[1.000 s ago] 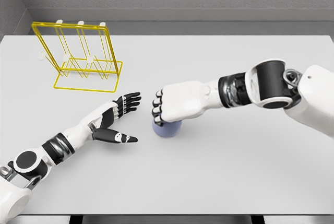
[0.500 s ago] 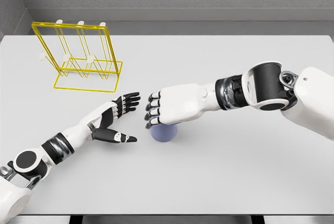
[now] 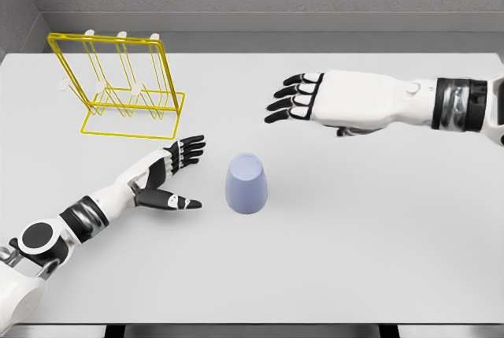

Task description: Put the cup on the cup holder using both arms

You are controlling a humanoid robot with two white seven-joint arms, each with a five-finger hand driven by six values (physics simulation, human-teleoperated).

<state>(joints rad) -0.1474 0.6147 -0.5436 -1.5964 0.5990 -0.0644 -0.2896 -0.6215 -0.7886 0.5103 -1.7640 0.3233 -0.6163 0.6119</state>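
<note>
A lavender cup [image 3: 246, 183] stands upside down on the white table, near the middle, with nothing touching it. My left hand [image 3: 175, 174] lies open just left of the cup, palm toward it, a short gap between them. My right hand [image 3: 303, 98] hovers open above and to the right of the cup, fingers spread and pointing left. The yellow wire cup holder [image 3: 130, 86] stands at the far left of the table, with white-tipped pegs and no cup on it.
The white table [image 3: 354, 235] runs to a grey back wall; its front edge is along the bottom of the view. The holder's base frame [image 3: 134, 121] lies close beyond my left hand.
My right hand has let go of the cup and lifted up and to the right, fingers opening. The cup stays standing on the table. My left hand has barely moved.
</note>
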